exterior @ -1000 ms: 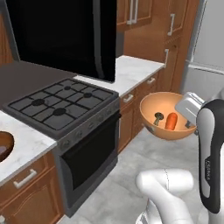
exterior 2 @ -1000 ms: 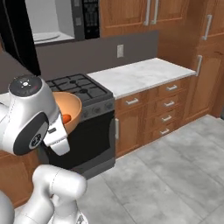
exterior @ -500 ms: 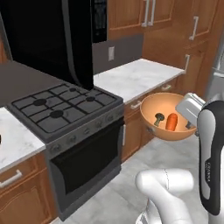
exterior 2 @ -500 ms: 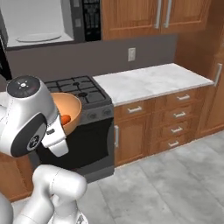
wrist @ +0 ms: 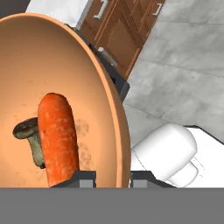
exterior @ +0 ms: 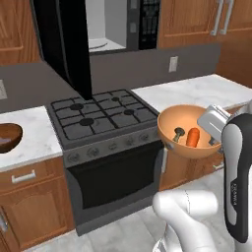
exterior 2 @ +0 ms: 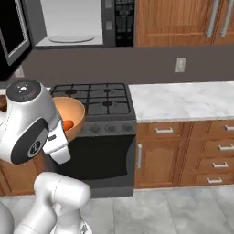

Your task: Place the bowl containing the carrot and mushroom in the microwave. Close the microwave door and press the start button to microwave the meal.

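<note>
Hand gripping the bowl by its rim should keep carrot and mushroom level while rising toward the open microwave.

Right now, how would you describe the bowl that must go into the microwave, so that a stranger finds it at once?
Find the black stove; in front of its right side the gripper holds a wide light orange-tan bowl in the air. It holds a carrot and a mushroom, unlike the darker brown bowl on the left counter.
</note>
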